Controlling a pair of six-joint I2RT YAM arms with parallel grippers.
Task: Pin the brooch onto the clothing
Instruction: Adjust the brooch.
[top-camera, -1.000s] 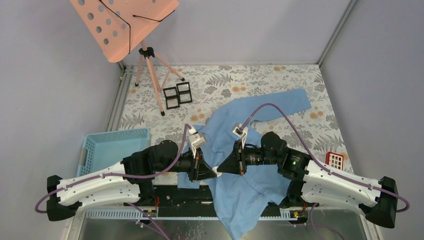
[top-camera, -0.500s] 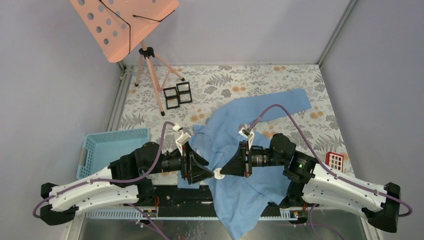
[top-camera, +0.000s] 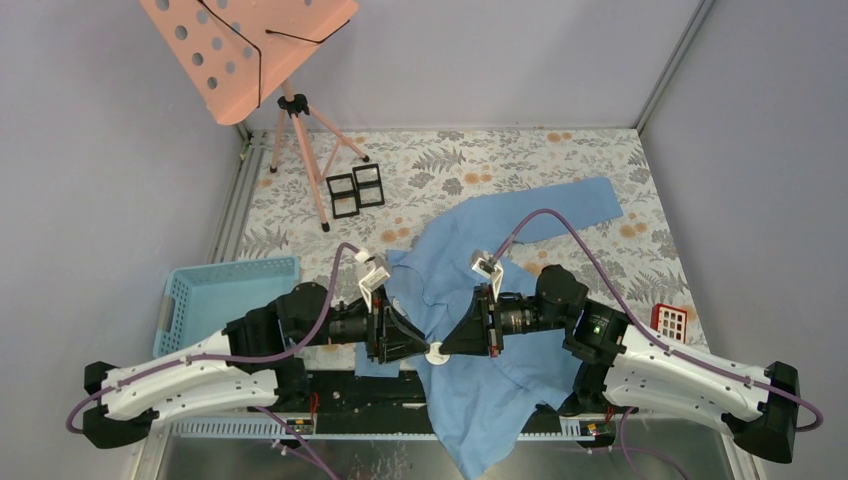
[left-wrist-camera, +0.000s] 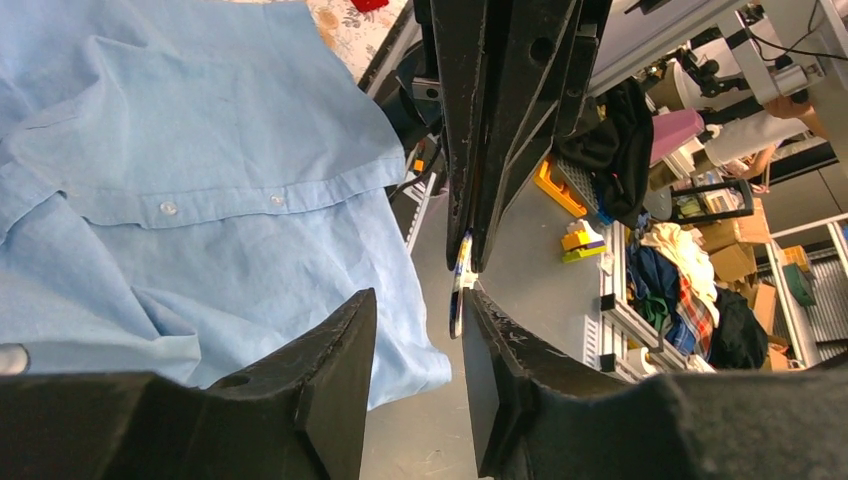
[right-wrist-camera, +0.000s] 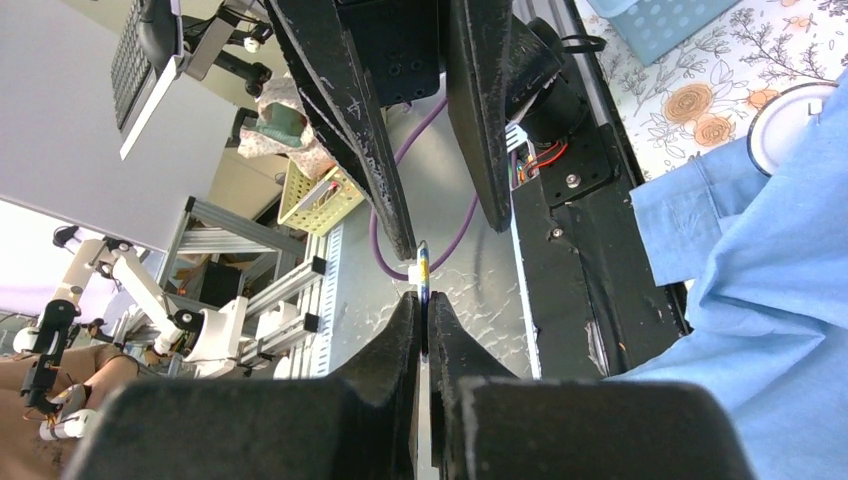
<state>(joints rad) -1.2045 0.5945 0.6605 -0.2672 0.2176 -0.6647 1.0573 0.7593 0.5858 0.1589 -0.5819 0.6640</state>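
2 grippers point at each other, tip to tip, at the near edge of the table (top-camera: 560, 165). We see the right gripper (top-camera: 447, 349) with its fingers pressed together on the brooch (top-camera: 436, 351), a small white disc; its wrist view shows the disc edge-on, sticking out past the tips. The left gripper (top-camera: 420, 348) faces it with its fingers apart. In its own wrist view the disc stands in that gap, close against 1 finger (left-wrist-camera: 500, 360), and we cannot tell whether the 2 touch. The brooch is held up above the light blue shirt (top-camera: 480, 400), which lies rumpled under both grippers, part of it hanging over the near edge and 1 sleeve stretched toward the far right. Left of the arms we see a light blue basket (top-camera: 215, 290), and to their right a small red crate (top-camera: 668, 320). Farther back 2 black frames (top-camera: 355, 190) lie on the floral cloth, and a peach music stand (top-camera: 240, 50) rises in the far left corner.
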